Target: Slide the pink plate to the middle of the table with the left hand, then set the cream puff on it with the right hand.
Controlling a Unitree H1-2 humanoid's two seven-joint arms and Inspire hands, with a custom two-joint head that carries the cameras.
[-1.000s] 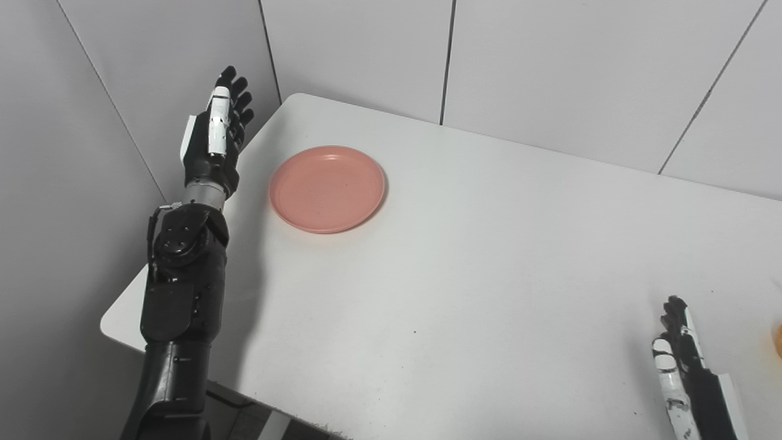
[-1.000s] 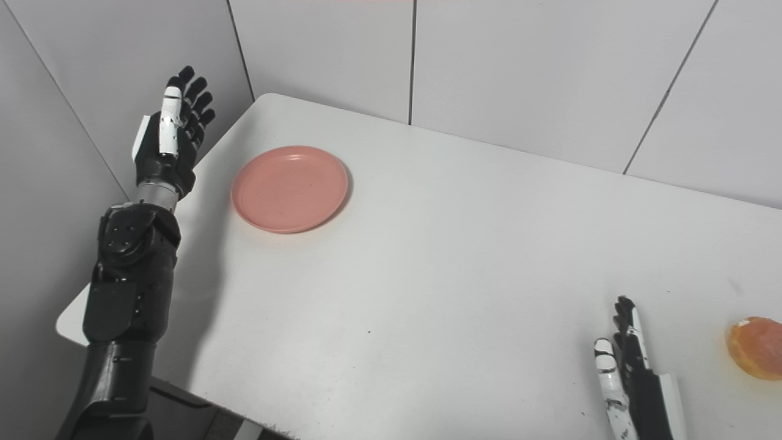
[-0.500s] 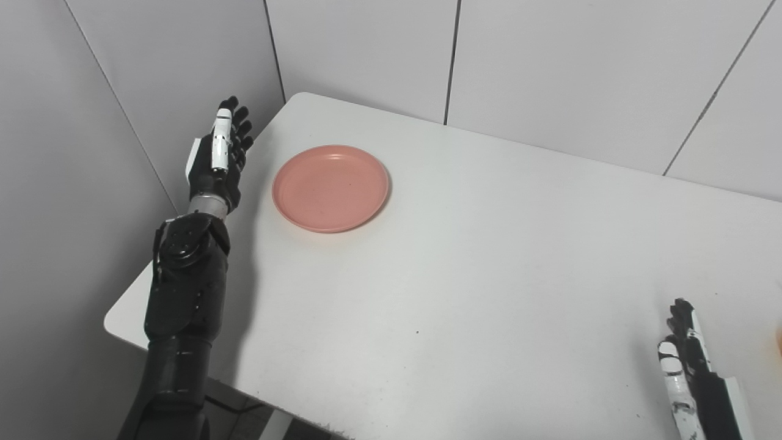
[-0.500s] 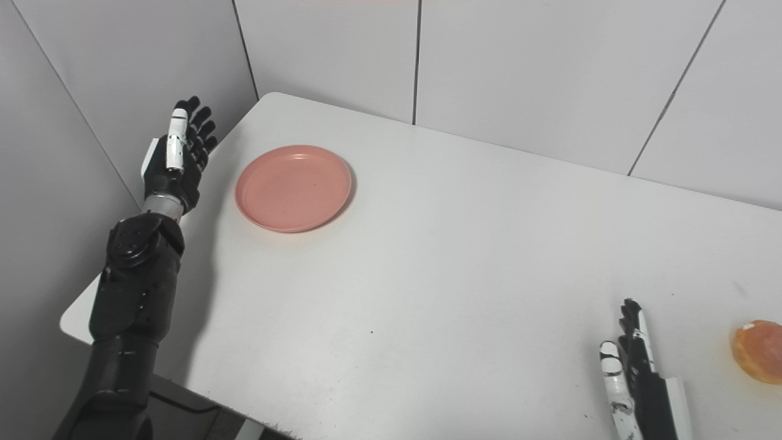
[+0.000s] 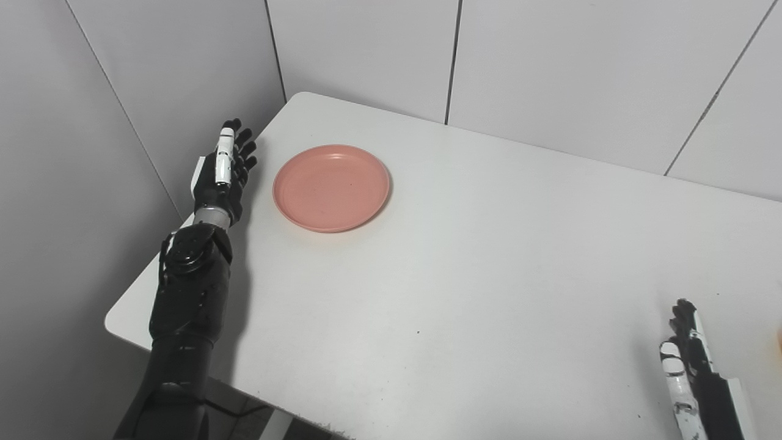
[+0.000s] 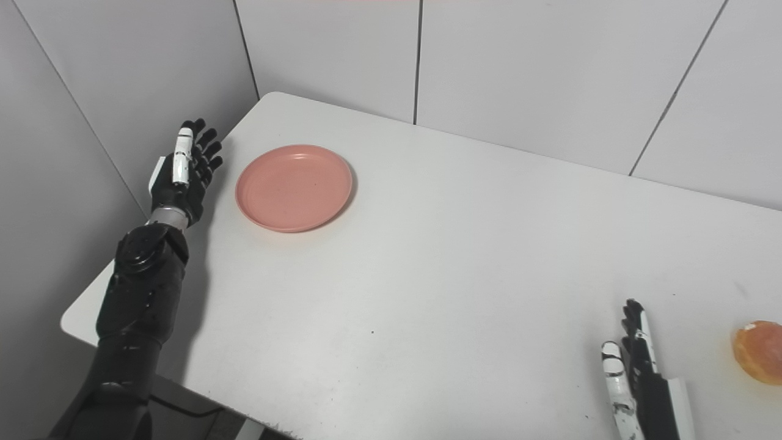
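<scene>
The pink plate (image 5: 330, 187) lies empty near the far left corner of the white table (image 5: 464, 263). My left hand (image 5: 224, 171) is open, fingers straight and pointing away from me, over the table's left edge just left of the plate and apart from it. At the near right edge the cream puff (image 6: 757, 351) rests on the table; in the left eye view only a sliver shows. Beside it, to its left, my right hand (image 6: 635, 366) is open on edge and holds nothing.
Grey panelled walls (image 5: 550, 67) close in the table at the back and on the left, close to my left arm (image 5: 186, 293). The table's left corner (image 5: 116, 318) is rounded.
My left hand has come down and nearer the table beside the plate. The camera has shifted slightly. The plate, cream puff and right hand stay put.
</scene>
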